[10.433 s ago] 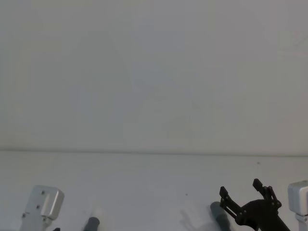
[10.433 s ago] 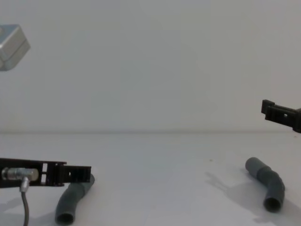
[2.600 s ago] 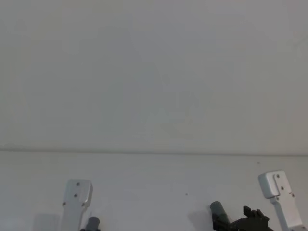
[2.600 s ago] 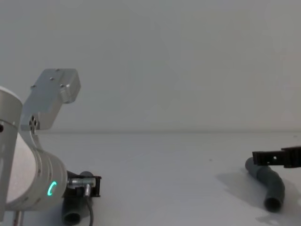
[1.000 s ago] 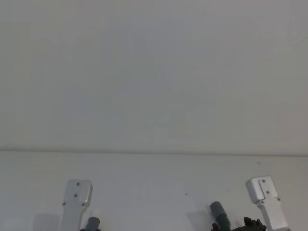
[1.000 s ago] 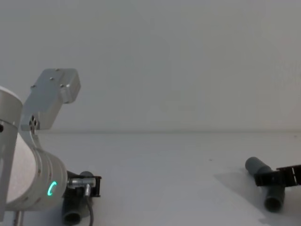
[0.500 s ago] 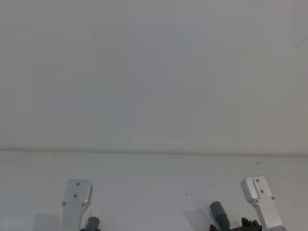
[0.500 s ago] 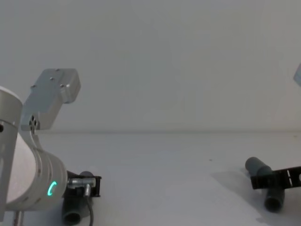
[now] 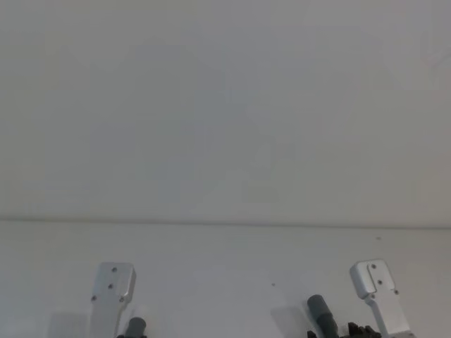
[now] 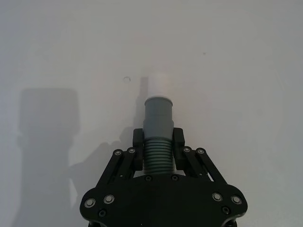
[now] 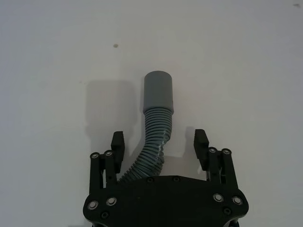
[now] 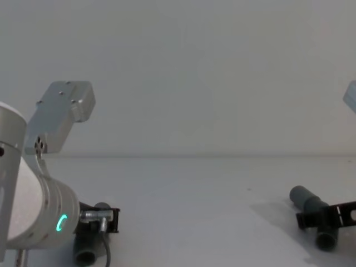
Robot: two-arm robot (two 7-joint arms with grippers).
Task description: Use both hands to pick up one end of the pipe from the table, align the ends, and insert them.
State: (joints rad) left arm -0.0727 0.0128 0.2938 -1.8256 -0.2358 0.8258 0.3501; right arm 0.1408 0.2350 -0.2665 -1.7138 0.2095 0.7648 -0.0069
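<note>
Lower left of the chest view, my left gripper (image 10: 157, 142) clamps the white-tipped dark grey ribbed plastic pipe (image 10: 157, 113). Lower right, my right gripper (image 11: 160, 142), fingers apart, should centre the grey-socketed pipe (image 11: 158, 94) before squeezing.

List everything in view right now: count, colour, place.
white-tipped pipe piece: 1, dark grey, left side of the table, near the robot.
plain-ended pipe piece: 1, dark grey, bent, right side of the table, near the robot.
table: 1, white, under both pieces.
wall: 1, pale grey, behind the table.
left arm and right arm: 2, silver-grey, one at each side.
left gripper: 1, black, shut on the white-tipped pipe piece's ribbed part.
right gripper: 1, black, open, straddling the plain-ended pipe piece.
</note>
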